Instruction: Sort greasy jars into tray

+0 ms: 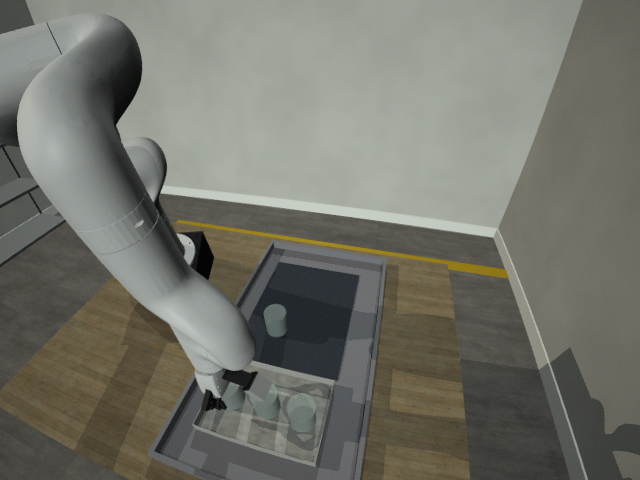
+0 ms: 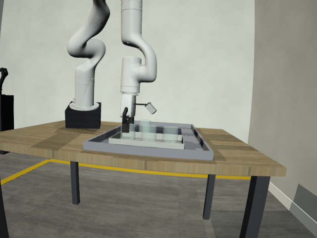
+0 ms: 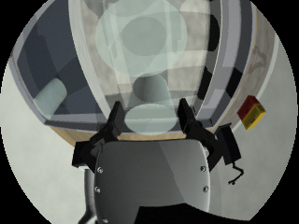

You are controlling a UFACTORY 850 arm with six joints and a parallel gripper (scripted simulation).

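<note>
My gripper [image 2: 128, 125] [image 3: 150, 105] is open. Its fingers stand on either side of a pale glass jar [image 1: 234, 398] [image 2: 131, 135] [image 3: 150, 120] at the left end of the pale tray [image 1: 253, 444] [image 2: 145, 144], and gaps show beside the jar in the wrist view. A second jar [image 1: 267, 406] [image 2: 148, 135] [image 3: 140, 37] stands in the middle of the tray. A third jar [image 1: 301, 414] [image 2: 170, 135] stands toward its right end. The fourth jar [image 1: 275, 321] [image 2: 145, 122] [image 3: 51, 97] stands alone on the dark mat [image 1: 320, 310] [image 3: 39, 61]. The jars look alike.
A raised grey rim [image 1: 376, 330] [image 2: 148, 152] surrounds the steel table top. The tray lies beside the mat's near edge. The wrist camera [image 2: 150, 108] sticks out beside the gripper, above the tray. A second robot arm [image 2: 84, 89] stands at the back left.
</note>
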